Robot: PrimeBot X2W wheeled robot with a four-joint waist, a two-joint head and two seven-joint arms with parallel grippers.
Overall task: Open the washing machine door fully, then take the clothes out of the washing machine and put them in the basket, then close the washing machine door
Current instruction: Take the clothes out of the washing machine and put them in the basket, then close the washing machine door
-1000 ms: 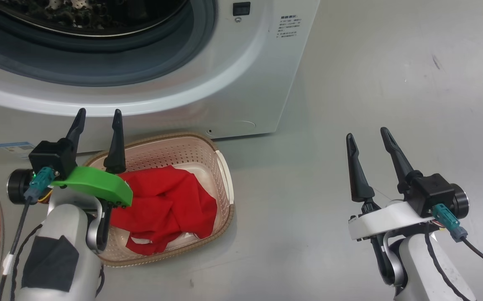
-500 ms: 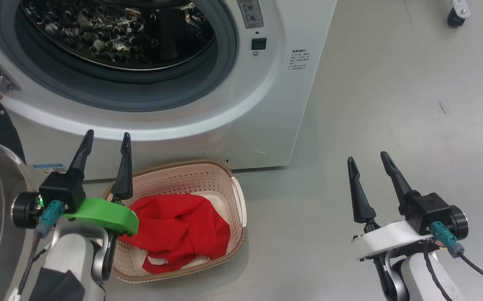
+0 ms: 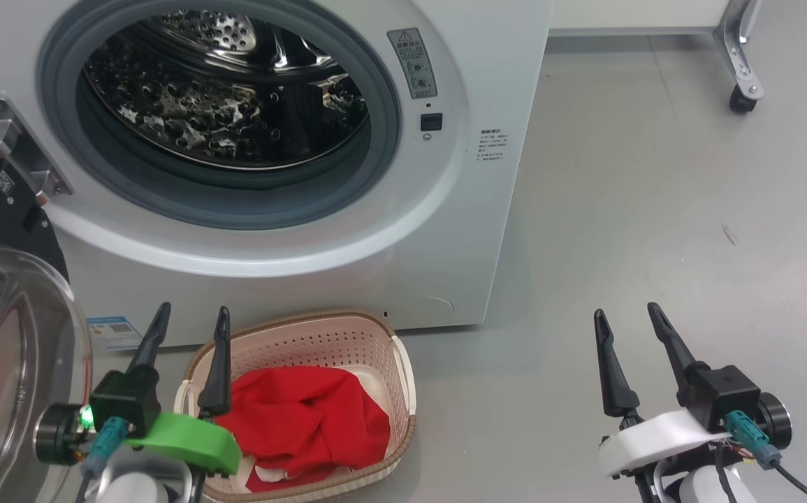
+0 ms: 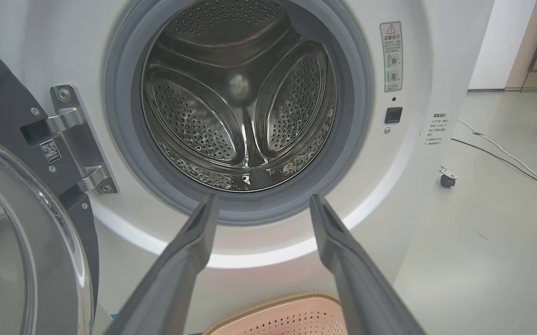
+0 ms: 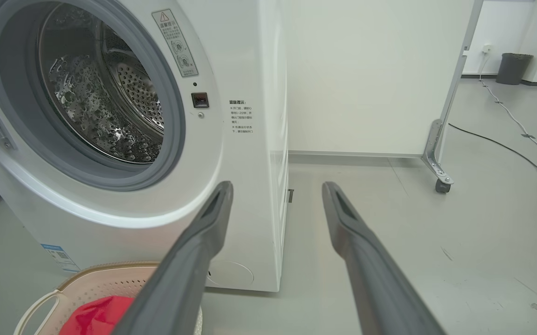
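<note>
While the door (image 3: 19, 335) hangs swung open at 9 o'clock in the head view, we face the washer (image 3: 459, 230) at 12, its steel drum (image 3: 221, 105) showing. The clothes (image 3: 305, 419), a red heap, lie in the basket (image 3: 326, 342) at 6 o'clock, on the floor (image 3: 655, 209) just before the washer. Our left gripper (image 3: 193, 311), at 7 o'clock beside the basket, stands wide and empty; our right gripper (image 3: 624, 309), at 4 o'clock over floor, well apart, is likewise wide and empty.
</note>
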